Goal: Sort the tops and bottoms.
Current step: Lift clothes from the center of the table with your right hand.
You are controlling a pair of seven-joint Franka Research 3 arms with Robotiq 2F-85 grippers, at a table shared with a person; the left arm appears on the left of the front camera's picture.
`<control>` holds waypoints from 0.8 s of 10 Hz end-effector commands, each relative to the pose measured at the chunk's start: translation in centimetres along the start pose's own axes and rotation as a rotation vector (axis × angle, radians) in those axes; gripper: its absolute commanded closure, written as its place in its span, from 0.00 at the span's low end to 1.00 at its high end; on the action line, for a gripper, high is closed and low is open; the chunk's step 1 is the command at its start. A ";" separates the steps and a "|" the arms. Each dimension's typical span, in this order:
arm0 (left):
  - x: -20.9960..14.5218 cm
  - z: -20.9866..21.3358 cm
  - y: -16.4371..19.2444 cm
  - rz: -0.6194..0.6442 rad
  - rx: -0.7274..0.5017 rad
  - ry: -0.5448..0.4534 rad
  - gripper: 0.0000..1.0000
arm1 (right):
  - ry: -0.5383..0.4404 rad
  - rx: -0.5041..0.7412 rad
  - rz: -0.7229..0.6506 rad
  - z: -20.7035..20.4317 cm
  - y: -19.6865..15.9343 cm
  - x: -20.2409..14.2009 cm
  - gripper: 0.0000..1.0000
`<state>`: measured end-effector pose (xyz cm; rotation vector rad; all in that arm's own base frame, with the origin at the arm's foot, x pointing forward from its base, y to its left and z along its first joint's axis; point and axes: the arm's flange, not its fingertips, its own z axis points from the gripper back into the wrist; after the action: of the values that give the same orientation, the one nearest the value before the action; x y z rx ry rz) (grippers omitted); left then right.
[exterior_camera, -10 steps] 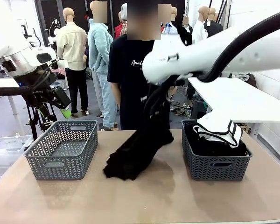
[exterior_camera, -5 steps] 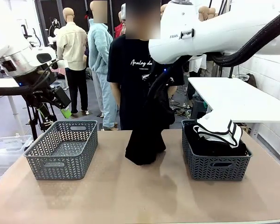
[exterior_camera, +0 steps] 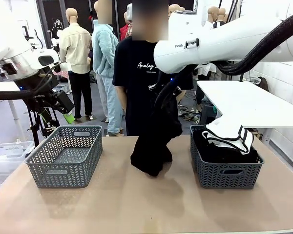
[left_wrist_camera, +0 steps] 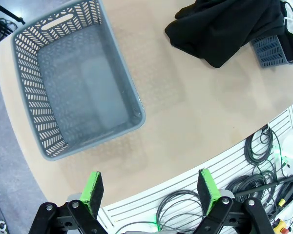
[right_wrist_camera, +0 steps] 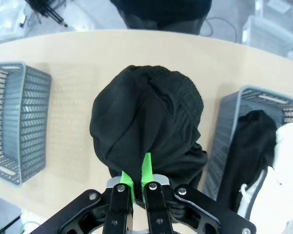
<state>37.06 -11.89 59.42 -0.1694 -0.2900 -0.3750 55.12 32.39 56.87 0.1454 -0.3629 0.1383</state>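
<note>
Your right gripper (right_wrist_camera: 135, 181) is clamped on the black crumpled garment (exterior_camera: 154, 146), hanging between the empty grey plastic lattice basket (exterior_camera: 66, 156) and the filled grey basket (exterior_camera: 224, 168). Your left gripper (left_wrist_camera: 149, 190) hangs wide and empty above the empty basket. Next, judge top or bottom, then carry it over the matching basket.

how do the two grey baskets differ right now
The left grey lattice plastic basket holds nothing, its bare floor in plain sight; the right grey lattice plastic basket is heaped above its rim with black clothes and a white, black-trimmed garment. The left basket sits under the open left gripper; the right basket stands beside the hanging black garment. Both share colour, shape and pattern.
</note>
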 end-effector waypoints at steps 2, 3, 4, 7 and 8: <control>-0.1 0.1 0.3 -0.011 -0.008 -0.002 0.00 | -0.130 -0.066 -0.094 6.7 -0.6 1.4 1.00; -0.1 0.1 0.3 -0.011 -0.008 -0.002 0.00 | -0.196 -0.055 -0.125 9.2 -1.1 2.0 1.00; -0.1 0.1 0.3 -0.011 -0.008 -0.002 0.00 | -0.247 -0.035 -0.137 11.3 -1.4 2.4 1.00; -0.1 0.1 0.3 -0.011 -0.008 -0.002 0.00 | -0.273 -0.004 -0.113 13.8 -0.8 2.5 1.00; -0.1 0.1 0.3 -0.011 -0.008 -0.002 0.00 | -0.271 0.005 -0.100 14.0 -0.6 2.5 1.00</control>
<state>37.06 -11.88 59.43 -0.1695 -0.2903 -0.3748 52.69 29.41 71.00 0.1860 -0.6094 0.0130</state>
